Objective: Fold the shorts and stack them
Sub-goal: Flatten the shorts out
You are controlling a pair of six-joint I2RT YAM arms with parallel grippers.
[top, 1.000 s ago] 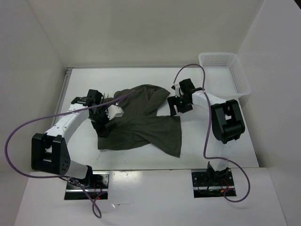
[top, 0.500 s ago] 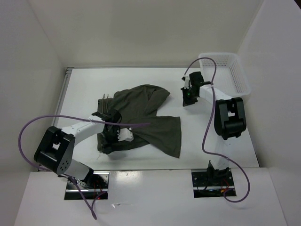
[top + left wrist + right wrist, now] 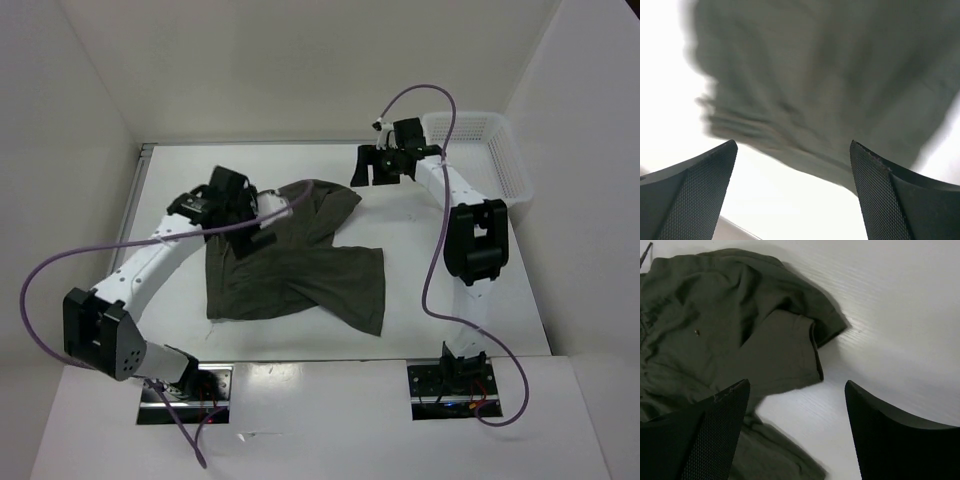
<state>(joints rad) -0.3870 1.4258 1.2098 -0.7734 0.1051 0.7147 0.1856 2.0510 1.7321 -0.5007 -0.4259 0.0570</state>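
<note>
The dark olive-green shorts point(image 3: 300, 260) lie crumpled and partly folded over themselves in the middle of the white table. My left gripper point(image 3: 250, 215) is open and empty above the shorts' upper left part; its wrist view shows blurred cloth point(image 3: 830, 75) beyond the open jaws. My right gripper point(image 3: 375, 170) is open and empty, above bare table just beyond the shorts' upper right corner point(image 3: 805, 335). That wrist view shows a folded flap of the shorts point(image 3: 740, 330) ahead, between the open jaws.
A white mesh basket point(image 3: 505, 150) stands at the table's far right corner, next to the right arm. White walls close the table in at the back and both sides. A purple cable point(image 3: 60, 265) loops off the left arm.
My left gripper has swung from the shorts' lower left edge back up to their upper left part. My right gripper has moved away from the cloth, up and left toward the back.
</note>
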